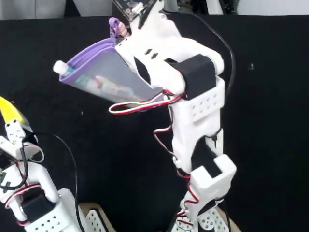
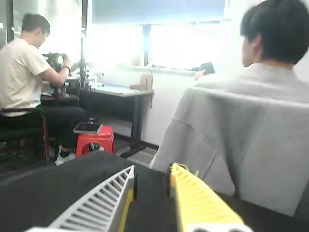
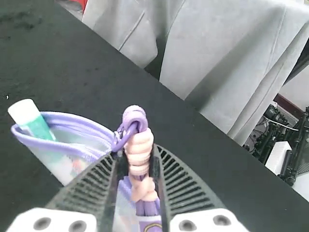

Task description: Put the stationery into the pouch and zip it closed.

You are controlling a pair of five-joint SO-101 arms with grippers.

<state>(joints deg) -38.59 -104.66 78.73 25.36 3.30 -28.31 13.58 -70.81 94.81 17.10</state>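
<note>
My right gripper (image 1: 120,37) holds the purple pouch (image 1: 106,77) up above the black table, shut on the braided peach and purple zip pull (image 1: 117,26). In the right wrist view the zip pull (image 3: 137,140) is pinched in my right gripper (image 3: 137,169), and the pouch (image 3: 63,150) hangs beside it with its mouth open. A white-capped tube (image 1: 60,67) pokes out of the pouch's far end; the tube (image 3: 26,118) is teal below the cap. My left gripper (image 1: 12,121) stays at the table's left edge, well away from the pouch. My left gripper (image 2: 152,169) is open with nothing between its fingers.
The black table (image 1: 251,121) stretches out right of the raised arm. Red and white cables (image 1: 140,104) loop under the pouch. Both arm bases (image 1: 203,212) stand at the near edge. A grey jacket on a chair back (image 3: 217,63) lies beyond the table's far edge.
</note>
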